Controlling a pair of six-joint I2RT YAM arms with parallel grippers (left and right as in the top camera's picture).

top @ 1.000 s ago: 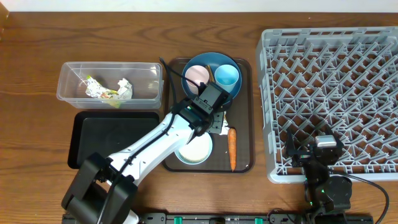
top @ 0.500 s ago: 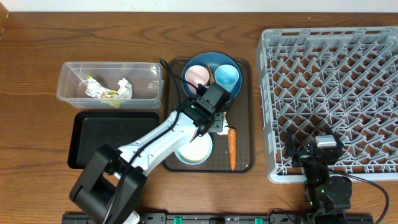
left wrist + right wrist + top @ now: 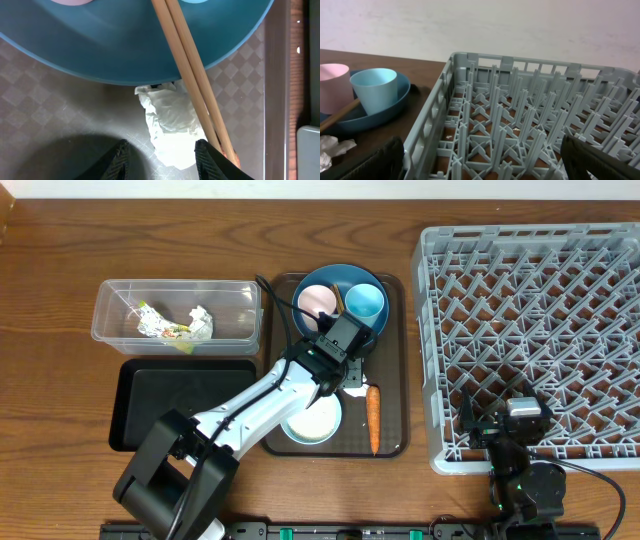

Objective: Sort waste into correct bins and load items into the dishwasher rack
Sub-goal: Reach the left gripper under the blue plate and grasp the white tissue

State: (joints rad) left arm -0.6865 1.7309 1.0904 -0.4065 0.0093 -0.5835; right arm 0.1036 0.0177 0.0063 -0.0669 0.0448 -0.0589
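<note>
Paper wad (image 3: 167, 120) lies against plate rim (image 3: 120, 80), under chopsticks (image 3: 190, 75).

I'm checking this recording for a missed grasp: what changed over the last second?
The left arm swung its elbow and shoulder slightly right; the left tool hardly moved, fingers apart astride the paper wad. Nothing was gripped or released. The right tool, carrot, plate and rack stayed put.
</note>
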